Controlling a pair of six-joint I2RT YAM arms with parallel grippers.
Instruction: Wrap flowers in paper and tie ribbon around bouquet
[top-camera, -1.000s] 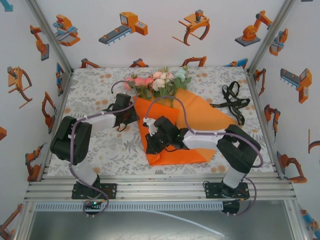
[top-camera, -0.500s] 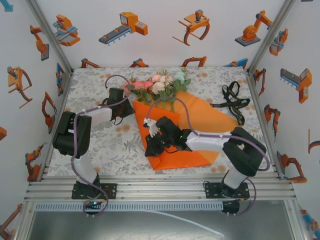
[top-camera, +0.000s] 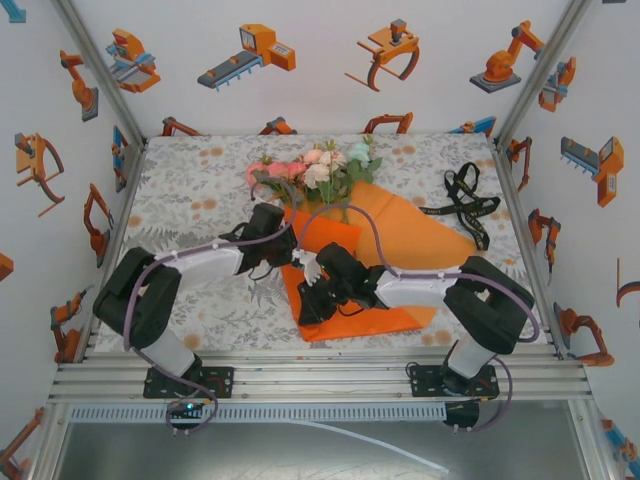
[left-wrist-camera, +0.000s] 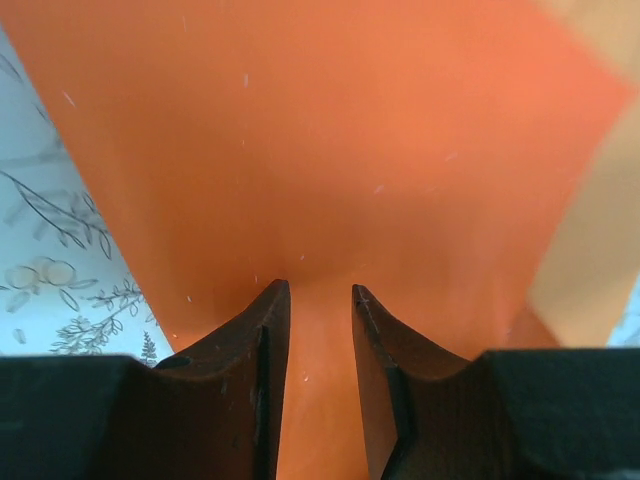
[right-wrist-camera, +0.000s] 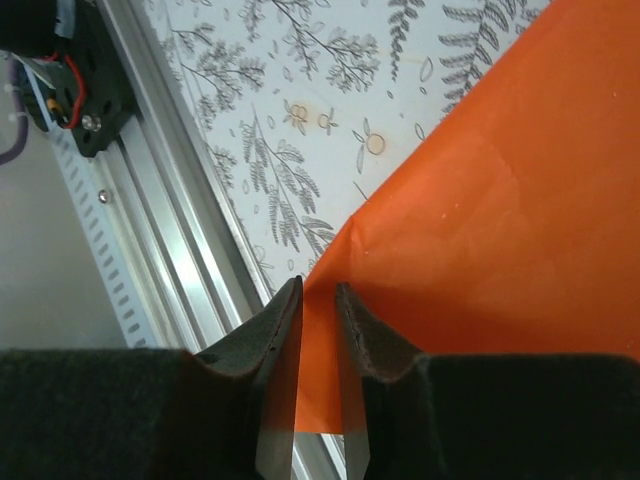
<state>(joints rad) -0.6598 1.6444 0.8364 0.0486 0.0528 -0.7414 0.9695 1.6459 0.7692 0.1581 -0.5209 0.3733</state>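
**Top external view.** The paper (top-camera: 415, 228) lies on the tabletop (top-camera: 190, 190), right of centre. It is partly folded over the stems of the flowers (top-camera: 315, 168), whose blooms sit at upper centre. The ribbon (top-camera: 466, 205) lies at the right of the frame, just beside the paper. The left gripper (top-camera: 285, 233) is at the paper's left edge. The right gripper (top-camera: 312, 293) is at its lower left portion.

**Left wrist view.** The left gripper (left-wrist-camera: 320, 295) is at lower centre. Its fingers (left-wrist-camera: 262, 350) are part open above the paper (left-wrist-camera: 330, 140). The tabletop (left-wrist-camera: 50, 260) shows at the left edge.

**Right wrist view.** The right gripper (right-wrist-camera: 318, 290) is at lower centre. Its fingers (right-wrist-camera: 280, 350) are drawn close, by the paper's edge. The tabletop (right-wrist-camera: 300, 100) and an aluminium rail (right-wrist-camera: 170, 230) lie at upper left.
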